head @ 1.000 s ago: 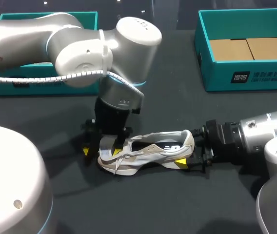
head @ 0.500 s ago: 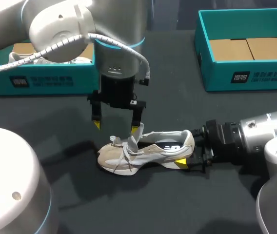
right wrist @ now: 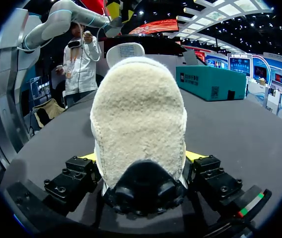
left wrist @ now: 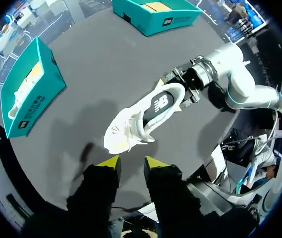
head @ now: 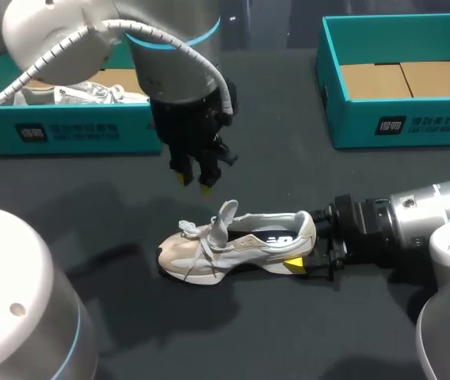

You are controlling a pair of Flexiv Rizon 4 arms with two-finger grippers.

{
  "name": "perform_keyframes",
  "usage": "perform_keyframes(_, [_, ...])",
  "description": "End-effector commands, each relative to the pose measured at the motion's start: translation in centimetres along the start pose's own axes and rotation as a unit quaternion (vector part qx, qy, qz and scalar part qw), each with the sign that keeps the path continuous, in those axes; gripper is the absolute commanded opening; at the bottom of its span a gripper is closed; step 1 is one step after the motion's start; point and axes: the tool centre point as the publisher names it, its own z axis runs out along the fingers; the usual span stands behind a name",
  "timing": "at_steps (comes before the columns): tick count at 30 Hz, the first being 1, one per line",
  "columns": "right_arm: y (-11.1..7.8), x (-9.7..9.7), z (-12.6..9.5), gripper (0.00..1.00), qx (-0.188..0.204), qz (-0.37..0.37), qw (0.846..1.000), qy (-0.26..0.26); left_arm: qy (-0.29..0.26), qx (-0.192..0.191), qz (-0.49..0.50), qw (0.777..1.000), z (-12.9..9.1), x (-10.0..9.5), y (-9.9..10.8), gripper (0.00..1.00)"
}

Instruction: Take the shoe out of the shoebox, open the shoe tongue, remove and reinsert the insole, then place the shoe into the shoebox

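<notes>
A white and beige shoe (head: pixel 233 247) lies on its sole on the dark table, toe to the left, with its tongue (head: pixel 225 218) standing up. My right gripper (head: pixel 308 252) comes in low from the right and is shut on the shoe's heel (right wrist: pixel 138 119), one yellow tip on each side. My left gripper (head: pixel 192 182) hangs above and behind the toe end, apart from the shoe. Its fingers stand a narrow gap apart with nothing between them. In the left wrist view the shoe (left wrist: pixel 141 116) lies ahead of that gripper (left wrist: pixel 131 161).
A teal shoebox (head: pixel 66 133) at the back left holds another white shoe (head: pixel 78 93). A second teal box (head: pixel 403 123) with brown card inside stands at the back right. Bare table lies between the boxes and in front of the shoe.
My left gripper let go at the shoe's tongue, rose up and back, and its fingers drew closer together. The tongue now stands up. The right arm and the shoe kept still.
</notes>
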Motion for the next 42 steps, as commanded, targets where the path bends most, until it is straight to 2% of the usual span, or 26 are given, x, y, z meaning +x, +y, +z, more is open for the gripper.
perform_keyframes(1, [0.1, 0.1, 0.1, 0.00, 0.002, 0.000, 1.000, -0.001, 0.055, 0.007, 0.310, 0.949, 0.3, -0.5, 0.0, 0.00])
perform_keyframes(3, [0.1, 0.1, 0.1, 0.00, 0.002, 0.000, 1.000, -0.001, 0.055, 0.007, 0.310, 0.949, 0.3, -0.5, 0.0, 0.00])
perform_keyframes(5, [0.1, 0.1, 0.1, 0.00, 0.002, 0.000, 1.000, -0.001, 0.048, 0.030, 0.337, 0.940, 0.5, 0.5, -0.5, 0.00])
perform_keyframes(7, [0.1, 0.1, 0.1, 0.00, 0.002, 0.000, 1.000, -0.001, 0.059, 0.046, 0.390, 0.918, 0.9, 1.7, -0.8, 0.00])
perform_keyframes(10, [0.1, 0.1, 0.1, 0.00, 0.002, 0.000, 1.000, -0.001, 0.068, 0.048, 0.455, 0.886, 2.0, 3.6, -1.4, 0.00])
perform_keyframes(11, [0.1, 0.1, 0.1, 0.00, 0.002, 0.000, 1.000, -0.001, 0.068, 0.048, 0.497, 0.864, 2.4, 4.0, -1.6, 0.00])
perform_keyframes(19, [0.1, 0.1, 0.1, 0.00, 0.002, 0.000, 1.000, -0.001, 0.057, 0.040, 0.505, 0.860, 2.9, 4.2, -1.9, 0.00])
perform_keyframes(20, [0.1, 0.1, 0.1, 0.00, 0.002, 0.000, 1.000, -0.001, 0.029, 0.056, 0.513, 0.856, 3.5, 4.8, -1.7, 0.00])
perform_keyframes(22, [0.1, 0.1, 0.1, 0.00, 0.002, 0.000, 1.000, -0.001, 0.033, 0.057, 0.528, 0.847, 5.0, 5.9, -2.0, 0.00])
perform_keyframes(23, [0.1, 0.1, 0.1, 0.00, 0.002, 0.000, 1.000, -0.001, 0.031, 0.069, 0.548, 0.833, 5.7, 6.3, -2.1, 0.00])
perform_keyframes(25, [0.1, 0.1, 0.1, 0.00, 0.002, 0.000, 1.000, -0.001, 0.035, 0.080, 0.560, 0.824, 7.1, 6.9, -2.8, 0.00])
perform_keyframes(26, [0.1, 0.1, 0.1, 0.00, 0.002, 0.000, 1.000, -0.001, 0.040, 0.093, 0.585, 0.804, 7.7, 7.1, -3.0, 0.00])
perform_keyframes(27, [0.1, 0.1, 0.1, 0.00, 0.002, 0.000, 1.000, -0.001, 0.052, 0.081, 0.585, 0.805, 8.2, 7.1, -3.5, 0.00])
perform_keyframes(36, [0.1, 0.1, 0.1, 0.00, 0.002, 0.000, 1.000, -0.001, 0.052, 0.081, 0.585, 0.805, 8.2, 7.1, -3.5, 0.00])
perform_keyframes(40, [0.1, 0.1, 0.1, 0.00, 0.002, 0.000, 1.000, -0.001, 0.053, 0.088, 0.591, 0.800, 10.0, 7.0, -4.9, 0.00])
perform_keyframes(42, [0.1, 0.1, 0.1, 0.00, 0.002, 0.000, 1.000, -0.001, 0.049, 0.075, 0.579, 0.810, 10.0, 6.8, -5.7, 0.00])
